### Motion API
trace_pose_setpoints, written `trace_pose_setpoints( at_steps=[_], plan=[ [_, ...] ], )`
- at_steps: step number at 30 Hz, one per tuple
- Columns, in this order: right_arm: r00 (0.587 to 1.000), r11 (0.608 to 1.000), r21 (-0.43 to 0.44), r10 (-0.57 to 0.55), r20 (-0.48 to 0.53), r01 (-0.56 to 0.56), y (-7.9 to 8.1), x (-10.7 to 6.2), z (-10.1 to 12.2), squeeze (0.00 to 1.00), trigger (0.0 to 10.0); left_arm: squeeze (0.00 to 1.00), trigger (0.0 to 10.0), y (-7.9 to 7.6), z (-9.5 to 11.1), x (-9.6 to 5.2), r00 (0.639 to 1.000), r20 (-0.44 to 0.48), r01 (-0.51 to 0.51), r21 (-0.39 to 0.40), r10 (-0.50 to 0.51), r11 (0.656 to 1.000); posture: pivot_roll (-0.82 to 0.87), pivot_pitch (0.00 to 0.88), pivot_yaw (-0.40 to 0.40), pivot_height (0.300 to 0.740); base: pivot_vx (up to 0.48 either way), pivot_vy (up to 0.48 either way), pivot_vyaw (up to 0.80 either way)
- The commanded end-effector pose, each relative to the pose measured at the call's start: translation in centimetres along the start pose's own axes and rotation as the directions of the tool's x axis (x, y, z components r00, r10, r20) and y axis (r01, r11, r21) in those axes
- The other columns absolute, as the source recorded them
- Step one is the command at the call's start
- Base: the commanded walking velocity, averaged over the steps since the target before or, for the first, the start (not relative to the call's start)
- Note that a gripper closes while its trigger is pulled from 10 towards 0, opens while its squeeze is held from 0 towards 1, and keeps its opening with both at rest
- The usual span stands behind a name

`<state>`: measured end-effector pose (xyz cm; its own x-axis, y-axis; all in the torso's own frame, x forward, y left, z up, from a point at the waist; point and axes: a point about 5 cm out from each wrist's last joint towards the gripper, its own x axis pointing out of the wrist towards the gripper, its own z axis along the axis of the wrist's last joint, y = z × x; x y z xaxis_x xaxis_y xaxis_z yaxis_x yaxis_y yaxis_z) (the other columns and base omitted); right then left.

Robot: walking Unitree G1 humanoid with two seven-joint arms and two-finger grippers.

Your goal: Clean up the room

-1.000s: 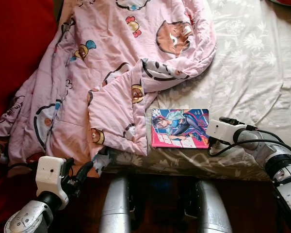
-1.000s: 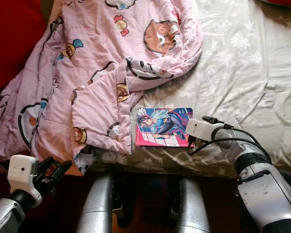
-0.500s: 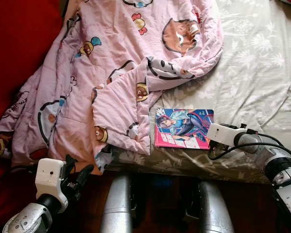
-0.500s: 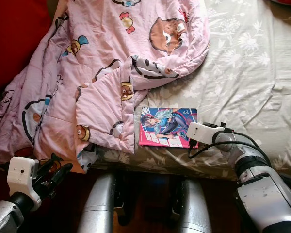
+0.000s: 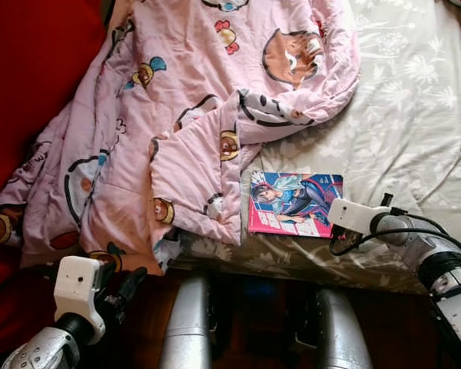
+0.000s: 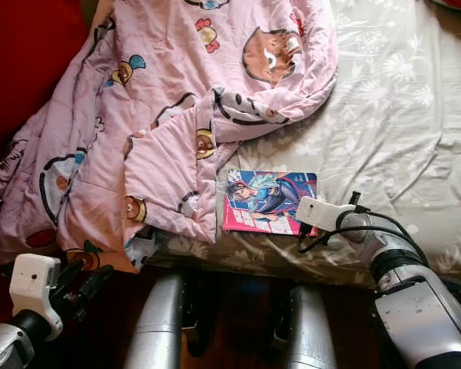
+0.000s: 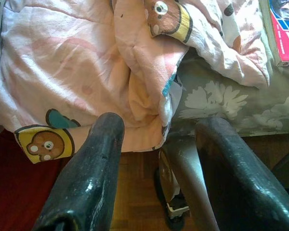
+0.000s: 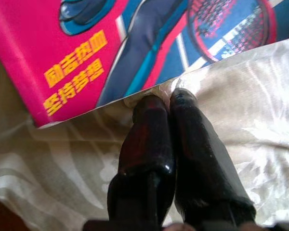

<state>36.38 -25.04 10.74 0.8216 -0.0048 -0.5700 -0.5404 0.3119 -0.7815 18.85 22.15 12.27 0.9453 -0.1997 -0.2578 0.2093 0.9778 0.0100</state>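
The comic book (image 5: pixel 294 204) lies near the bed's (image 5: pixel 415 115) near edge, right of the pink quilt (image 5: pixel 192 115). The right tool (image 8: pixel 166 98), fingers pressed together, touches its edge; the left tool (image 7: pixel 156 139) hangs wide apart.

Bed (image 5: pixel 415 100) in pale floral sheet, red fabric (image 5: pixel 31 84) alongside, dark wooden floor (image 7: pixel 135 211) below.

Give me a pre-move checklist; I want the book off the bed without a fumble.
1. Right hand at the book: ok, fingertips at its edge.
2. Fingers parted to grip: not ok, pressed together.
3. Fingers under the cover: not ok, only at its edge.
4. Book clear of the pink quilt: ok, quilt only borders one side.
5. Left hand out of the way: ok, open, low beside the bed edge.
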Motion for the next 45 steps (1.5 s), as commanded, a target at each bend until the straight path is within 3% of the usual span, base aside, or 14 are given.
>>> trace_pose_setpoints(
  at_steps=[1,7,13,19,24,25,26,31,32,33,34,36,42,45],
  plan=[
    [0.998,0.998,0.017,0.053,-0.03,-0.053,1.7,0.1,-1.0,0.0,0.0,0.0,10.0,0.1,-0.7,-0.6,0.999,-0.04,-0.007,0.001,0.007,1.0,0.31,0.483,0.132,0.616,0.0,0.0,0.0],
    [0.998,0.998,0.035,0.049,-0.032,-0.047,1.7,0.1,-1.1,0.0,0.0,0.0,10.0,0.3,-0.9,-0.4,0.999,-0.041,-0.015,0.002,0.015,1.0,0.31,0.471,0.127,0.616,0.0,0.0,0.0],
    [0.999,0.976,0.213,-0.03,-0.011,0.032,1.1,-0.1,-1.5,0.0,0.0,0.0,10.0,0.8,-1.1,0.3,0.999,-0.021,-0.047,0.002,0.047,0.999,0.31,0.415,0.112,0.616,0.0,0.0,0.0],
    [0.979,0.806,0.575,-0.202,0.039,0.143,0.7,-0.7,-2.5,0.0,0.0,0.0,10.0,1.2,-1.2,1.9,0.997,0.013,-0.072,-0.011,0.072,0.997,0.26,0.329,0.085,0.616,0.0,0.0,0.0],
    [0.959,0.676,0.727,-0.267,0.095,0.116,2.2,-0.9,-2.8,0.0,0.0,0.0,10.0,1.3,-1.9,3.3,0.997,0.011,-0.072,-0.018,0.072,0.997,0.23,0.264,0.069,0.616,0.0,0.0,0.0],
    [0.951,0.638,0.762,-0.292,0.099,0.116,2.5,-1.0,-2.9,0.0,1.6,0.0,10.0,1.4,-2.0,3.6,0.997,0.014,-0.076,-0.021,0.077,0.997,0.22,0.253,0.067,0.616,0.0,0.0,0.0],
    [0.935,0.577,0.811,-0.332,0.122,0.099,3.0,-1.2,-3.0,0.0,10.0,0.0,10.0,1.5,-2.1,4.0,0.996,0.021,-0.086,-0.027,0.087,0.996,0.21,0.228,0.061,0.616,0.0,0.0,0.0],
    [0.86,0.33,0.94,-0.502,0.094,0.09,5.1,-2.5,-2.9,0.0,10.0,0.0,10.0,1.6,-2.9,5.6,0.992,0.048,-0.115,-0.042,0.117,0.993,0.16,0.132,0.044,0.616,0.0,0.0,0.0],
    [0.86,0.33,0.94,-0.502,0.094,0.09,5.1,-2.5,-2.9,0.0,10.0,0.0,10.0,1.6,-2.9,5.6,0.992,0.048,-0.115,-0.042,0.117,0.993,0.16,0.132,0.044,0.616,0.0,0.0,0.0],
    [0.846,0.24,0.967,-0.53,0.057,0.085,6.4,-2.9,-2.8,0.0,10.0,0.0,10.0,1.6,-3.2,6.1,0.991,0.05,-0.121,-0.046,0.123,0.992,0.14,0.099,0.041,0.616,0.0,0.0,0.0],
    [0.846,0.24,0.967,-0.53,0.057,0.085,6.4,-2.9,-2.8,0.0,10.0,0.0,10.0,1.6,-3.2,6.1,0.991,0.05,-0.121,-0.046,0.123,0.992,0.14,0.099,0.041,0.616,0.0,0.0,0.0],
    [0.858,0.143,0.988,-0.514,0.019,0.064,9.1,-3.2,-2.6,0.0,10.0,0.0,10.0,1.7,-3.7,6.9,0.99,0.05,-0.13,-0.054,0.133,0.99,0.13,0.054,0.033,0.616,0.0,0.0,0.0],
    [0.866,0.009,0.997,-0.496,-0.058,0.072,12.7,-3.8,-2.6,0.0,10.0,0.0,10.0,2.1,-4.4,8.1,0.987,0.049,-0.154,-0.048,0.156,0.987,0.1,0.0,0.027,0.621,0.0,0.0,0.0],
    [0.885,0.002,0.995,-0.457,-0.086,0.098,14.0,-3.8,-2.8,0.0,10.0,0.0,10.0,2.4,-4.8,8.6,0.982,0.05,-0.177,-0.056,0.18,0.983,0.1,0.0,0.027,0.641,0.0,0.0,0.0]
  ],
)
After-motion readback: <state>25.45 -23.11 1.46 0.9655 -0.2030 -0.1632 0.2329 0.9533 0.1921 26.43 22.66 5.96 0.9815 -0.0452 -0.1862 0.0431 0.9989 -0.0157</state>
